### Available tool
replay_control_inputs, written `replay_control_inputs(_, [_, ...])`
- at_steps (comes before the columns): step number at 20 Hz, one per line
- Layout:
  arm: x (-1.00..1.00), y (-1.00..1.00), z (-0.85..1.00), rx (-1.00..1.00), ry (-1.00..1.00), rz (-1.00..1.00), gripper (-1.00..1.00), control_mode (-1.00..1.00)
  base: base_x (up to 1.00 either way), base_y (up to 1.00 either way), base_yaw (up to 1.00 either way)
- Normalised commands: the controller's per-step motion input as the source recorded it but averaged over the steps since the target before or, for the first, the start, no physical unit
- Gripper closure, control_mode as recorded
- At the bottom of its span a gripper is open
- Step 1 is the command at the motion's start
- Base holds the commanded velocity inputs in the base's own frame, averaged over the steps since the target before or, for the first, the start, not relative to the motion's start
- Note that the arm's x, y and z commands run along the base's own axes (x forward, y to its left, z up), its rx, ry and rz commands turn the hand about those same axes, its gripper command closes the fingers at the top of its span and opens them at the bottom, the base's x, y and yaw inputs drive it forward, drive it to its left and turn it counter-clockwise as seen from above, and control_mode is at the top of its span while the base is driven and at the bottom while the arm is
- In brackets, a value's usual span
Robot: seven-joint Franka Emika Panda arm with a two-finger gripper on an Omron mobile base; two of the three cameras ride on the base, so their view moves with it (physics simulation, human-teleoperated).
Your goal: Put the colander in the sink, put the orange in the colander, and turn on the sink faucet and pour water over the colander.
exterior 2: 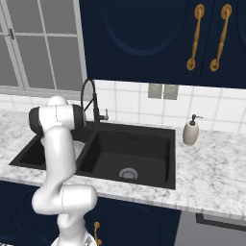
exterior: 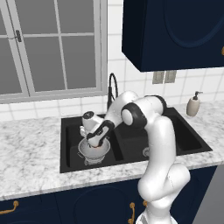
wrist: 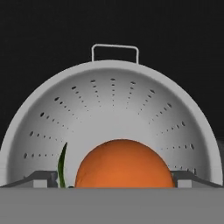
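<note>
The silvery perforated colander (exterior: pixel 93 152) sits in the left basin of the black sink (exterior: pixel 70 162). In the hand view the colander (wrist: pixel 113 105) has one wire handle at its far rim. The orange (wrist: pixel 124 164) lies inside it, a green leaf at its left. My gripper (exterior: pixel 95 142) hangs just above the bowl, pointing down into it. It is open: the fingertips (wrist: pixel 41 179) stand wide on either side of the orange, with a gap on the left side. The black gooseneck sink faucet (exterior: pixel 112 84) rises behind the divider, seen also in the right base view as faucet (exterior 2: pixel 89 93).
A beige soap dispenser (exterior: pixel 193 105) stands on the marble counter right of the sink (exterior 2: pixel 129 146). A window is behind the left counter and dark blue cabinets hang above. My arm's elbow arches over the sink's divider.
</note>
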Motion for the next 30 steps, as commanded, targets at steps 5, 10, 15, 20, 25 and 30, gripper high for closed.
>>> replay_control_inputs(5, [0.0, -0.08, 0.0, 0.0, -0.01, 0.17, -1.0, -1.0, 0.0, 0.0, 0.0])
replay_control_inputs(10, [0.02, -0.01, -0.13, 0.0, -0.01, 0.21, -1.0, -1.0, 0.0, 0.0, 0.0])
replay_control_inputs(15, [0.07, 0.0, 0.02, -0.01, -0.02, 0.16, -1.0, -1.0, 0.0, 0.0, 0.0])
replay_control_inputs(20, [-0.35, 0.0, 0.63, -0.03, -0.03, 0.16, -1.0, -1.0, 0.0, 0.0, 0.0])
replay_control_inputs(25, [-0.52, -0.08, 0.63, -0.1, -0.08, 0.05, -1.0, -1.0, 0.0, 0.0, 0.0])
replay_control_inputs(30, [-0.46, -0.26, 0.63, -0.09, -0.1, 0.0, -1.0, -1.0, 0.0, 0.0, 0.0])
